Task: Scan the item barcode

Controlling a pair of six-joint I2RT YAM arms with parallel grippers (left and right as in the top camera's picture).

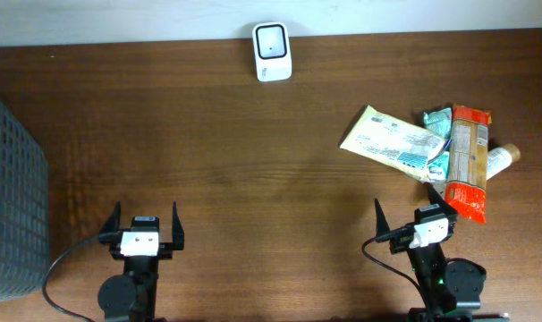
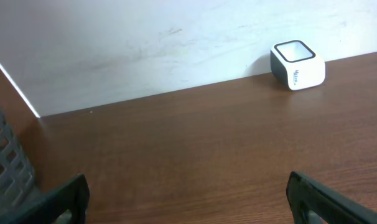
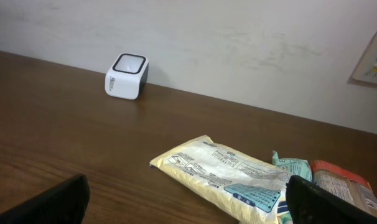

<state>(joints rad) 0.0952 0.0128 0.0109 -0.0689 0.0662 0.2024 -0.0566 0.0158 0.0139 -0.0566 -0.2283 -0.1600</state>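
My left pincer (image 1: 146, 216) and right pincer (image 1: 412, 215) both stand wide and hold nothing, at the near edge of the bench (image 1: 253, 179). The scanner (image 1: 272, 51) sits at the far edge by the wall. The items lie heaped on my right: a yellow packet (image 1: 392, 139), a teal packet (image 1: 438, 121), an orange packet (image 1: 469, 161) and what may be a small bottle (image 1: 502, 159). The orange packet ends just beside my right pincer. A grey basket (image 1: 12, 188) stands far left.
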